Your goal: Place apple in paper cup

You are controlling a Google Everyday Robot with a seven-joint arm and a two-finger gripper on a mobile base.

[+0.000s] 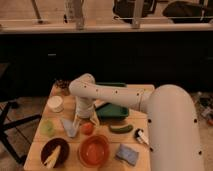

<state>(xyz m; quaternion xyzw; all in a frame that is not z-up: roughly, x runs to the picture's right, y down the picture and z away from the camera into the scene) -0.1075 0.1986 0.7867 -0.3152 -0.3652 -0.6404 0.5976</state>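
Sitting on the table (140,92) in the lower centre of the frame, the apple (87,128) is what we find first, just above the orange bowl (94,150). Directly over it we see the gripper (86,121), its fingers spread wide to either side of the fruit and holding nothing. Further up and to the left, we spot the paper cup (55,103), well apart from the apple.

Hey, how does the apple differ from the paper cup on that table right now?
The apple is orange-red and round; the paper cup is white and cylindrical. The apple looks narrower than the paper cup. The apple lies mid-table close by the gripper; the paper cup stands apart near the left edge. Both rest on the wooden table.
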